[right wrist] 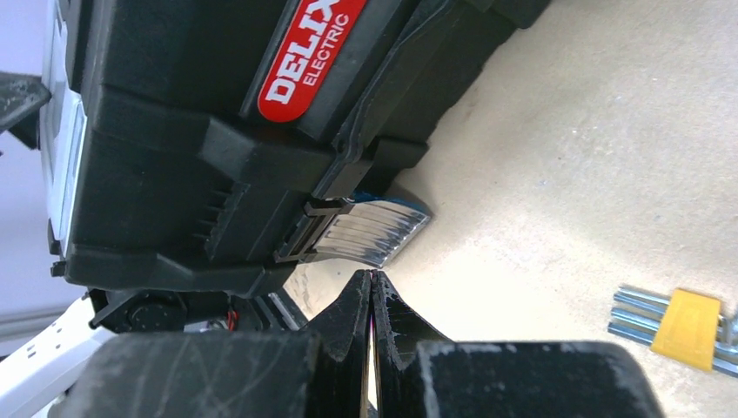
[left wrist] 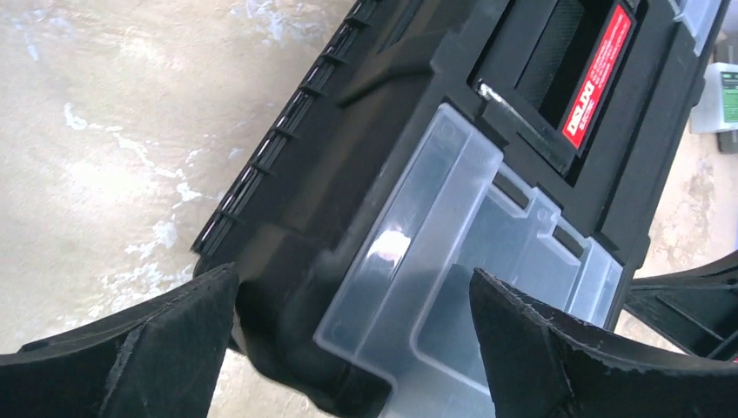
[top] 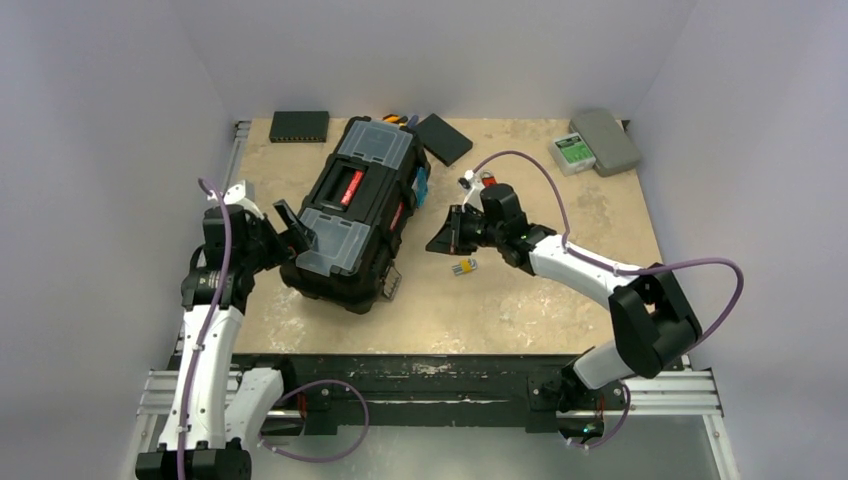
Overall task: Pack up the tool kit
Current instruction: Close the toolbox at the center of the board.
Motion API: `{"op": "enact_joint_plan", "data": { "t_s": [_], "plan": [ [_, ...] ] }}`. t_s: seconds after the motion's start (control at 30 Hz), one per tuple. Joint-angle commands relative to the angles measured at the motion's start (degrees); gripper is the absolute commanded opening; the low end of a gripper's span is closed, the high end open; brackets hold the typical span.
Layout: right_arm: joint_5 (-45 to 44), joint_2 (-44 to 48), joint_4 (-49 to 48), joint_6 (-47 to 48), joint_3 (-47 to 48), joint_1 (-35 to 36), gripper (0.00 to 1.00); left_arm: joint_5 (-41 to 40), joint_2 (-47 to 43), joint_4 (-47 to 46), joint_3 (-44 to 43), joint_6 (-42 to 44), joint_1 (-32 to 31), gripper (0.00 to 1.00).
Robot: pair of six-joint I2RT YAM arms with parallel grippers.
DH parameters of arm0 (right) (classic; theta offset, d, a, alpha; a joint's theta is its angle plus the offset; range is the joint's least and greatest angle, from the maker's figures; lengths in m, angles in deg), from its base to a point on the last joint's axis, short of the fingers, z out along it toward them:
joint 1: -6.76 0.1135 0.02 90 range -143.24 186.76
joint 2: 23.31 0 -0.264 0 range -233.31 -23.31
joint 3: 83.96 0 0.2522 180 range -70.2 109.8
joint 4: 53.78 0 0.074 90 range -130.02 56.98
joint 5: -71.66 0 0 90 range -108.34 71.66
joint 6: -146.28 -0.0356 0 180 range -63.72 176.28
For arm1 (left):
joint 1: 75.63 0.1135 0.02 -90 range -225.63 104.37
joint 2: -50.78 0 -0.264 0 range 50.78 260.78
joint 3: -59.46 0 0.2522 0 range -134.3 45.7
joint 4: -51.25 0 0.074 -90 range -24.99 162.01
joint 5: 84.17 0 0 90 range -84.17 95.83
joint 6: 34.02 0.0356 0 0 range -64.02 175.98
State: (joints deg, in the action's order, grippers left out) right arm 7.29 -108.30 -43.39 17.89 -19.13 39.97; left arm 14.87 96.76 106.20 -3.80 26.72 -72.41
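Black toolbox (top: 355, 215) sits upright, turned diagonally, left of centre.

Pair of arms, left arm (top: 205, 340) and right arm (top: 585, 268): white link shells, black joint housings; a purple cable (top: 520, 154) looped along each. Ends, left gripper (left wrist: 348, 277) and right gripper (right wrist: 372, 283): black wedge-shaped fingers (left wrist: 157, 348), matte, edges scuffed and scratched; tips tapering thin.

Left fingers (left wrist: 130, 348) apart, right fingers (right wrist: 345, 320) together.

Large black plastic toolbox (top: 355, 215): one
Clear plastic compartment lids (top: 335, 240): two — both on that toolbox
Flat black rectangular boxes (top: 299, 125): two
Grey rounded case (top: 605, 140): one
White green-labelled device (top: 572, 150): one
Yellow-clipped metal hex key set (top: 462, 267): one
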Motion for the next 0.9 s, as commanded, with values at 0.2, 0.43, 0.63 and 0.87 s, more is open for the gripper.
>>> {"op": "enact_joint_plan", "data": {
  "t_s": [0.2, 0.43, 0.63, 0.87],
  "plan": [
    [-0.2, -7.9, -2.2, 1.8, 3.8, 2.4, 0.00, 15.0, 3.7, -7.2, 4.5, -5.8, -5.7, 0.98],
    [1.4, -15.2, 0.2, -0.5, 9.1, 2.0, 0.00, 2.1, 1.7, 2.5, -3.5, 0.1, -6.9, 0.99],
    [6.1, -19.5, 3.2, 0.5, 13.0, -1.0, 0.00, -5.8, -0.6, 10.9, -12.0, 6.9, -9.2, 0.99],
    [16.7, -30.3, 4.3, 0.8, 18.4, -1.1, 0.00, -20.0, 3.4, 13.9, -16.6, 8.1, -26.7, 0.99]
  ]
}}
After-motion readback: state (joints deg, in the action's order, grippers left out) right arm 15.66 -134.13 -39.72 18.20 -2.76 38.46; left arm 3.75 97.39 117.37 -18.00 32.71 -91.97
